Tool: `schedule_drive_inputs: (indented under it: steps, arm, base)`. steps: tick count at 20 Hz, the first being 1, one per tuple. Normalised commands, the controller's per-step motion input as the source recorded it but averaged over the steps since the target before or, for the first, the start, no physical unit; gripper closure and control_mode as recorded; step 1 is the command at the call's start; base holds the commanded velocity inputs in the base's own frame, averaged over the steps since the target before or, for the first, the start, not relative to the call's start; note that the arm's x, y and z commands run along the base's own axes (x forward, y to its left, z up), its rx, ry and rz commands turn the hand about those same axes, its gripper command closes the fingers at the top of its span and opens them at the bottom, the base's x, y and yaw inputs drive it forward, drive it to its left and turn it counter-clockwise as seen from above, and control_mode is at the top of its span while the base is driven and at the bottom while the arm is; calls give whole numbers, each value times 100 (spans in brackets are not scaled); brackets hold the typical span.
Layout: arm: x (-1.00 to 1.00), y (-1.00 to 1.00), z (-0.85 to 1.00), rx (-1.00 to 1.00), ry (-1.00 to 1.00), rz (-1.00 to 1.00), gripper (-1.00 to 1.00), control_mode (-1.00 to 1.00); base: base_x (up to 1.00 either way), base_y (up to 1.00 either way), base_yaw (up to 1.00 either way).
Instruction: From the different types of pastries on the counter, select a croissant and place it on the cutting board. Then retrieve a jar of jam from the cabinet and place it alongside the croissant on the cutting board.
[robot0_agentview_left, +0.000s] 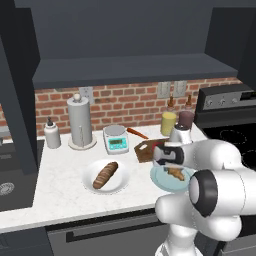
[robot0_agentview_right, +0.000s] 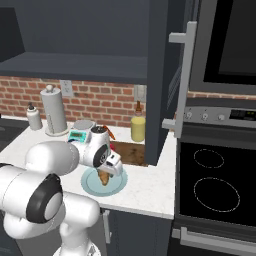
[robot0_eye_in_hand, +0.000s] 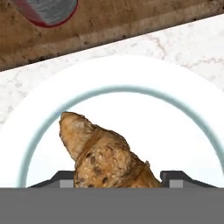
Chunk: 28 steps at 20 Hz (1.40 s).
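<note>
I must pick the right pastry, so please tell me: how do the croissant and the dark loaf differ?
The croissant is small, golden-brown and curved; the loaf is longer, darker and straight. The croissant lies on the pale blue plate between the gripper's fingers; the loaf lies on a white plate, untouched. Both sit on the counter.

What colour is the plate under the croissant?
The round plate is pale blue with a darker blue-grey ring; the hand view shows it best.

Two base views behind the arm, left and right, sharing the counter (robot0_agentview_left: 65, 195), hand view close above the plate (robot0_eye_in_hand: 131, 74)
</note>
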Motion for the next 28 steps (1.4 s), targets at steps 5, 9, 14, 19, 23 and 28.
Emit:
schedule_drive_inputs:
  steps: [5,9,14,19,23,28]
  arm:
    - [0,-4,100,2,0,2,100,-100]
    - [0,0,27,1,-1,2,100,-100]
    - [13,-7,4,0,0,0,100,-100]
    - [53,-52,24,5,0,4,100,-100]
    - [45,-43,28,2,0,3,100,-100]
    - [1,-1,6,0,-4,1,100,-100]
  base:
    - [0,0,0]
    - [0,0,0]
    - [0,0,0]
    - [0,0,0]
    - [0,0,0]
    - [0,0,0]
